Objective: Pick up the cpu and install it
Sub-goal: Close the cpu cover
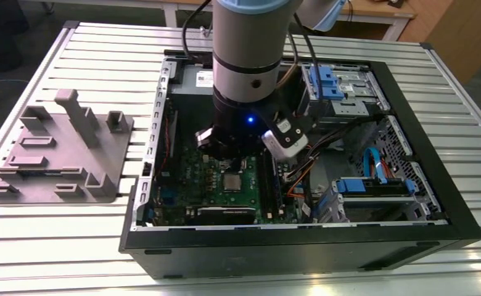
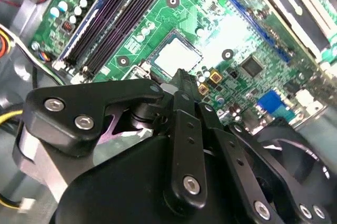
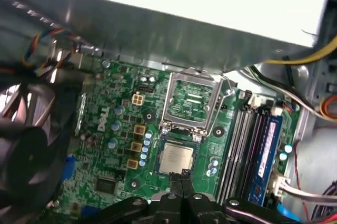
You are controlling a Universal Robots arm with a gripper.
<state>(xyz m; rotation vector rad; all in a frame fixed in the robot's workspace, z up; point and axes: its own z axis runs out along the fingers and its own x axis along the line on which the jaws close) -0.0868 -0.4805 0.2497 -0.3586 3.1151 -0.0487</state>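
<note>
Fingers: my gripper [image 3: 183, 177] has its tips closed together, empty, just above the cpu's edge.
Cpu: I see the cpu [image 3: 176, 159] lying flat in the motherboard [image 3: 118, 145] socket, retention frame [image 3: 190, 100] raised open beside it.
Case: computer case [image 1: 438, 203] on slatted tabletop [image 1: 60, 246].

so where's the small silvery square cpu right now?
The small silvery square cpu lies in the socket on the green motherboard, beside the open metal socket lid, with the black gripper just above it; in the exterior view it's mid-case.
</note>
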